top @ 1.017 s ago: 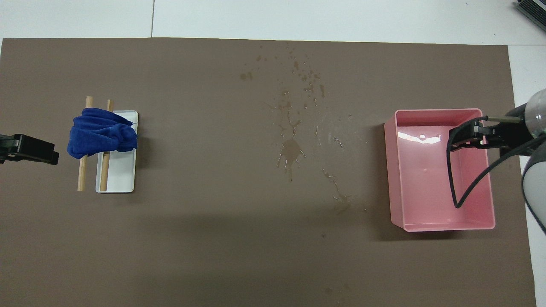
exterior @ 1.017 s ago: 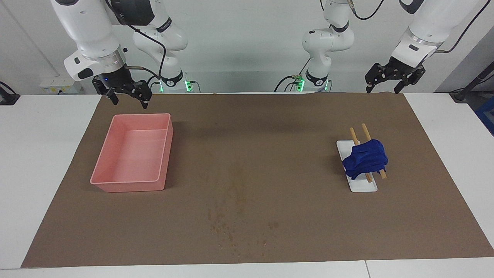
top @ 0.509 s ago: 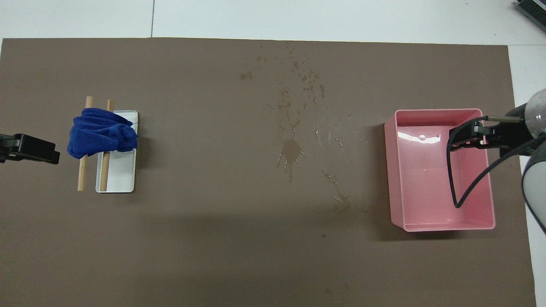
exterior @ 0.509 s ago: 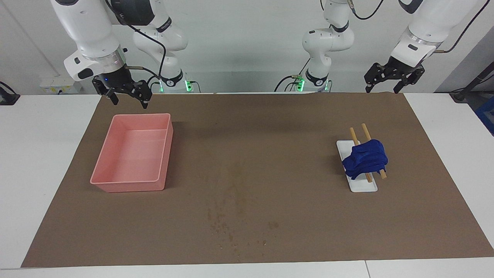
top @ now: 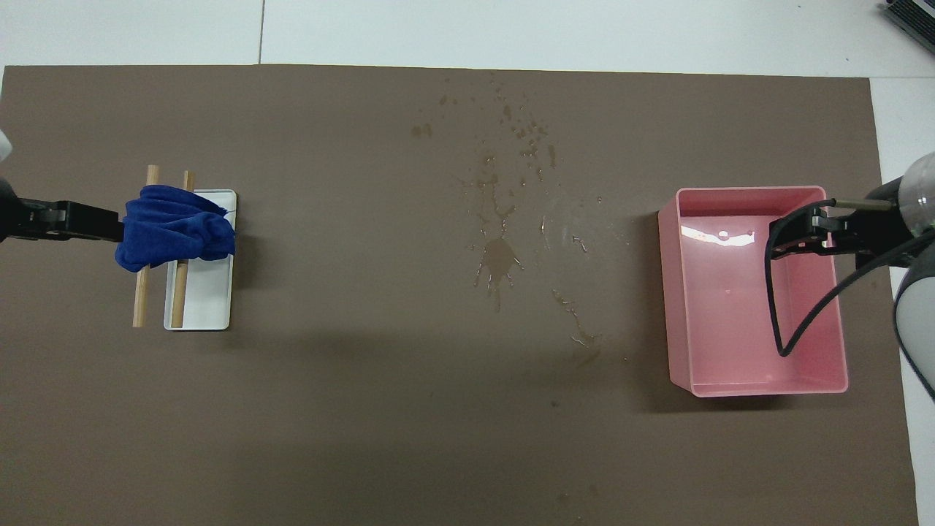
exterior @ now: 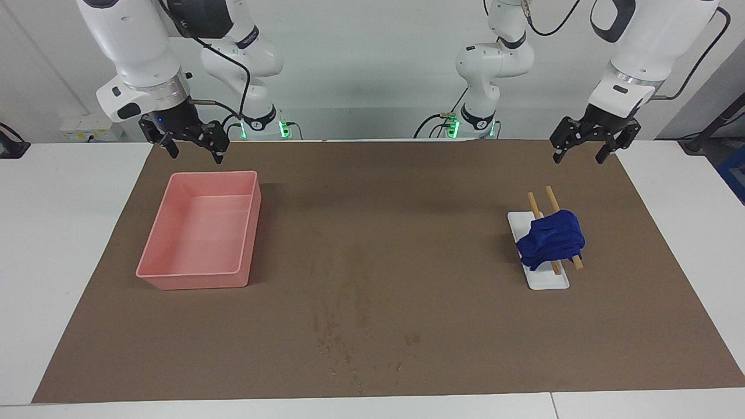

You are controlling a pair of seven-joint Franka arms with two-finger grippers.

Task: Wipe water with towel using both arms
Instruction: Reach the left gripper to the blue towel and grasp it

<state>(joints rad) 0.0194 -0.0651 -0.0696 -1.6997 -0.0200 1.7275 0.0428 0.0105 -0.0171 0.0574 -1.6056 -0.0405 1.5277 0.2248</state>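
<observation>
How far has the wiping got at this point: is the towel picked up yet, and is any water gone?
Nothing is done yet. The towel lies bunched on two wooden sticks over a white tray, untouched. The left gripper hangs open in the air near the towel; the right gripper waits open above the pink bin. The water sits unwiped mid-mat. Grasping and wiping remain.
</observation>
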